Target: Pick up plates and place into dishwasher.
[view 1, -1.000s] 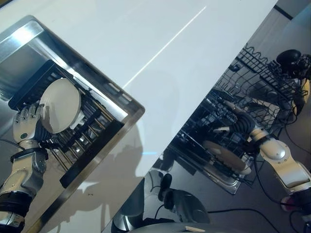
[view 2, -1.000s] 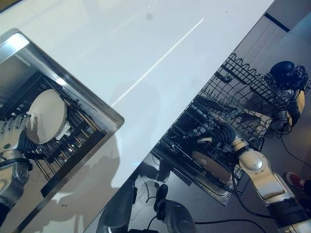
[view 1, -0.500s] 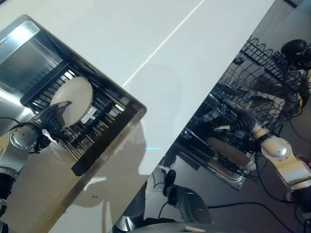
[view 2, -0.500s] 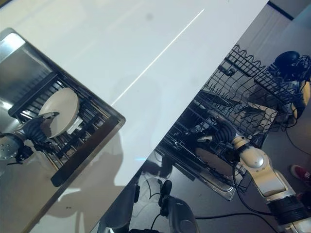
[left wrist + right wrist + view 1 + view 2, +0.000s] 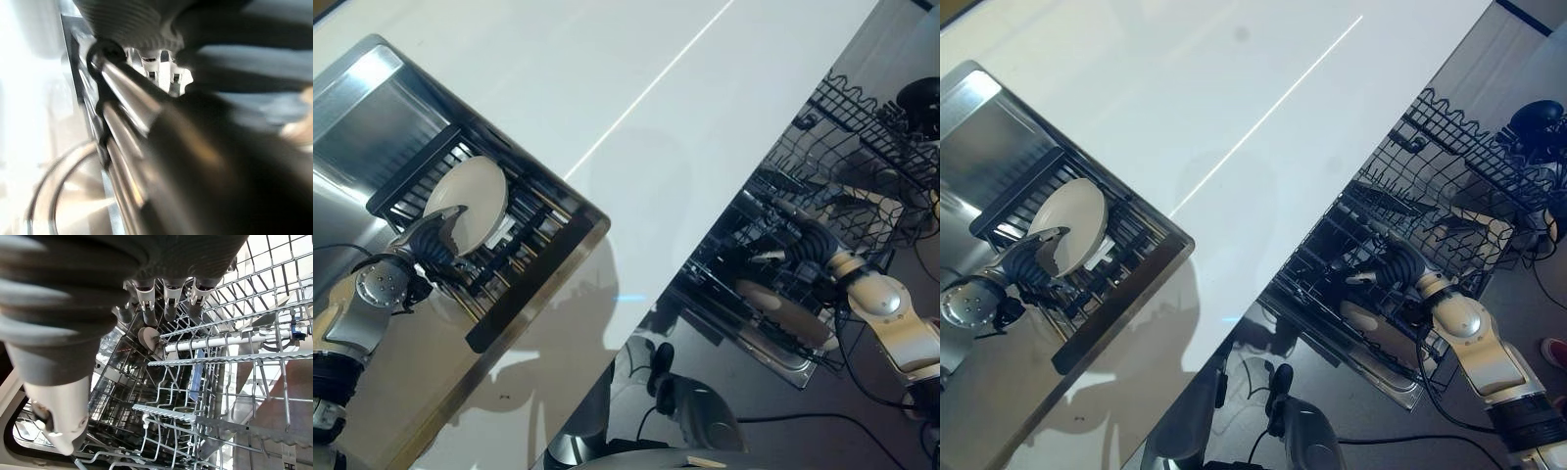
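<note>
Plate (image 5: 468,201) is standing on edge in the dark rack (image 5: 514,257) inside the sink (image 5: 372,108); my left hand (image 5: 435,240) is open at its lower rim. In my right wrist view, my right hand (image 5: 166,296) is hanging over the dishwasher basket (image 5: 234,382), fingers looking relaxed, holding nothing.

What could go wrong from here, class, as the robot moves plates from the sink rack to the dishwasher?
1. If the left hand grips the upright plate at its lower edge only, it may tip or slip as it leaves the dark sink rack.
2. The right hand sits deep among the dishwasher rack wires, above a plate already loaded; fingers could snag on withdrawal.
</note>
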`<state>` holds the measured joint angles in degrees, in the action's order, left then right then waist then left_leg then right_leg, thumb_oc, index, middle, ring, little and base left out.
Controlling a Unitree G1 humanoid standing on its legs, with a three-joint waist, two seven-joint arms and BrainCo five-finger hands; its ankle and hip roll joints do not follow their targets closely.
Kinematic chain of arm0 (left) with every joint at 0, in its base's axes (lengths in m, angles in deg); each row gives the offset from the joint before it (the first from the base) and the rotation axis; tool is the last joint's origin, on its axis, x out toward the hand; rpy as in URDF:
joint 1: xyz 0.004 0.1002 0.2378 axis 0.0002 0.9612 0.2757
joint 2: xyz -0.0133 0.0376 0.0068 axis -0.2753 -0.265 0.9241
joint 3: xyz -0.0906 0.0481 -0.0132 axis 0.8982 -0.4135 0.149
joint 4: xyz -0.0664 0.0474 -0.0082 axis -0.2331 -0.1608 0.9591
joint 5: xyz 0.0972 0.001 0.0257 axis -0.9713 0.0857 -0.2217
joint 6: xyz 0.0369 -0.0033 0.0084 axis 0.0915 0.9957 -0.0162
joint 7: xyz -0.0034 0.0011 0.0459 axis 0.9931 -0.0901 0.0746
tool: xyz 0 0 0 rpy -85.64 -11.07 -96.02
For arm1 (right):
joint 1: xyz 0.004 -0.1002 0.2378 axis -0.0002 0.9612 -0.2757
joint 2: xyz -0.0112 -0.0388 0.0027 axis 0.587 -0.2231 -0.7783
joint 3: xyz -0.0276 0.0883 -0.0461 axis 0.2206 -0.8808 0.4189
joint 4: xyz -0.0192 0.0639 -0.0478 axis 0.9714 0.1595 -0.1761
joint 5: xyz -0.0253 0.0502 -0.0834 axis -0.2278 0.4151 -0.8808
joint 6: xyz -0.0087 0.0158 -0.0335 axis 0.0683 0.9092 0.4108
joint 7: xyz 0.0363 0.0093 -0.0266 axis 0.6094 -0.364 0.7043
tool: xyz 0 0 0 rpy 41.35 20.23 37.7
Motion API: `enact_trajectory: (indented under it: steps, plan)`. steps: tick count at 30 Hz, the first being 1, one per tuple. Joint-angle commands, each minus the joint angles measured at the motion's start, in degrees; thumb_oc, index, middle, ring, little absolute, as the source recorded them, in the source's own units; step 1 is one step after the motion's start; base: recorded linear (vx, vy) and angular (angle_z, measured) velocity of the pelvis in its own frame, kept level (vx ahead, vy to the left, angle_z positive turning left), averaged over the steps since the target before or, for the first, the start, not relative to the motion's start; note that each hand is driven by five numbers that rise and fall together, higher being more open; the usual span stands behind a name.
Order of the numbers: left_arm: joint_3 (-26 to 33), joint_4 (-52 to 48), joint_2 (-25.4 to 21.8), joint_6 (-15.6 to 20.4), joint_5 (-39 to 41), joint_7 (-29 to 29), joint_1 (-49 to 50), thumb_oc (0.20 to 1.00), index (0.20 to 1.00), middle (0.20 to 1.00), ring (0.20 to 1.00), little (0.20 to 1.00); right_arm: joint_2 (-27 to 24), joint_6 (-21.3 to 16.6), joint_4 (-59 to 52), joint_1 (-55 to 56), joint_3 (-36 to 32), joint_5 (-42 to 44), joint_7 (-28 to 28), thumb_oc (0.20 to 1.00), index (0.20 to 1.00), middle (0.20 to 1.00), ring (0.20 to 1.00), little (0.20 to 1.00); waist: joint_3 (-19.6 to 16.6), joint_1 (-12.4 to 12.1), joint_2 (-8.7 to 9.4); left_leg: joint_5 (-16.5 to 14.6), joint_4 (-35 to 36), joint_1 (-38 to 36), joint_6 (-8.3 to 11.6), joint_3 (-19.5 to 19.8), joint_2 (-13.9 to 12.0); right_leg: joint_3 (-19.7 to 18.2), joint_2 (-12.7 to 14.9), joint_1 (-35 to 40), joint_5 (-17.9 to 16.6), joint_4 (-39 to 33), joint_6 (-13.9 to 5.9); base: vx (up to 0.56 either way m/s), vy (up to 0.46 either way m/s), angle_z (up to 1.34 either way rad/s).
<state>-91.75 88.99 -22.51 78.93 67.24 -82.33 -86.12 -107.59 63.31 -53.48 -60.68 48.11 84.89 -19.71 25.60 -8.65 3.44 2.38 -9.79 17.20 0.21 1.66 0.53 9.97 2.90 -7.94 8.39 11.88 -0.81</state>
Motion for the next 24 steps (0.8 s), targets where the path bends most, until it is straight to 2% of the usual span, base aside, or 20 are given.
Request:
enact_trajectory:
  steps: [1, 5, 7, 10, 13, 20, 23, 24]
  plan:
    - [-3.7, 0.67, 6.01, -2.53, -11.16, 10.94, 0.52, 1.0, 1.0, 1.0, 1.0, 1.0, -1.99, -2.73, -0.76, -2.47, 0.14, 1.16, -1.87, 1.0, 1.0, 1.0, 1.0, 1.0, -2.58, 2.32, 1.24, -1.67, -1.95, 2.19, 0.47, 0.25, -0.16, 0.04, 2.75, -4.78, -3.42, 4.76, -4.3, -0.01, -0.039, 0.02]
    - [-2.28, 1.57, 6.82, -5.92, -15.55, 22.65, -0.01, 1.0, 1.0, 1.0, 1.0, 1.0, -0.82, -2.73, -0.69, -2.99, 1.28, 1.37, -3.01, 1.0, 1.0, 1.0, 1.0, 1.0, -2.18, 1.88, 2.52, -1.92, -2.15, 2.47, 0.47, 0.66, -0.24, 0.08, 2.48, -5.11, -3.51, 5.05, -4.31, 0.0, -0.058, 0.03]
    - [-0.68, 2.84, 8.07, -6.14, -16.9, 30.97, -0.65, 1.0, 1.0, 1.0, 1.0, 1.0, 0.44, -3.14, -0.26, -3.49, 2.41, 1.36, -3.82, 1.0, 1.0, 1.0, 1.0, 1.0, -1.92, 1.46, 3.64, -2.18, -2.06, 2.47, 0.42, 0.86, -0.46, 0.29, 2.25, -5.08, -3.52, 5.04, -4.33, 0.01, -0.098, 0.01]
    - [0.14, 5.49, 9.32, -6.18, -19.31, 39.63, -1.33, 1.0, 1.0, 1.0, 1.0, 1.0, 2.23, -3.73, 0.21, -3.88, 4.33, 1.07, -5.19, 1.0, 1.0, 1.0, 1.0, 1.0, -1.67, 1.02, 5.04, -2.4, -2.04, 2.41, 0.42, 1.13, -0.78, 0.46, 1.85, -5.17, -3.68, 5.3, -4.35, 0.02, -0.098, -0.02]
    - [-0.19, 8.31, 10.12, -7.42, -23.6, 44.38, -2.12, 1.0, 1.0, 1.0, 1.0, 1.0, 3.29, -3.69, 0.33, -4.54, 6.1, 1.17, -6.56, 1.0, 1.0, 1.0, 1.0, 1.0, -1.43, 0.81, 6.32, -2.63, -2.24, 2.44, 0.48, 1.25, -1.18, 0.45, 1.55, -5.29, -3.88, 5.57, -4.34, 0.02, -0.073, -0.03]
    - [0.08, 12.15, 9.71, -9.58, -26.63, 50.16, -3.01, 1.0, 1.0, 1.0, 1.0, 1.0, 3.5, -3.72, -0.69, -4.73, 7.73, 2.07, -7.32, 1.0, 1.0, 1.0, 1.0, 1.0, -1.29, 1.1, 7.83, -3.19, -1.2, 1.26, 0.17, 1.07, -1.91, 0.11, 0.88, -5.51, -4.07, 5.94, -4.53, 0.01, -0.025, -0.01]
    - [0.17, 12.99, 10.05, -8.43, -26.6, 53.18, -3.36, 1.0, 1.0, 1.0, 1.0, 1.0, 3.82, -3.51, -1.24, -4.86, 8.33, 1.89, -7.57, 1.0, 1.0, 1.0, 1.0, 1.0, -1.33, 1.25, 8.09, -3.33, -0.94, 1.07, 0.13, 1.02, -2.01, -0.08, 0.77, -5.69, -4.16, 6.03, -4.54, 0.0, 0.0, 0.0]
    - [0.32, 12.98, 10.33, -7.86, -26.81, 54.38, -3.24, 0.774, 0.774, 0.774, 0.774, 0.774, 3.82, -3.5, -1.35, -4.84, 8.34, 1.93, -7.55, 1.0, 1.0, 1.0, 1.0, 1.0, -1.33, 1.25, 8.09, -3.34, -0.86, 1.02, 0.15, 1.03, -2.03, -0.11, 0.75, -5.69, -4.1, 6.04, -4.49, 0.0, 0.0, 0.0]
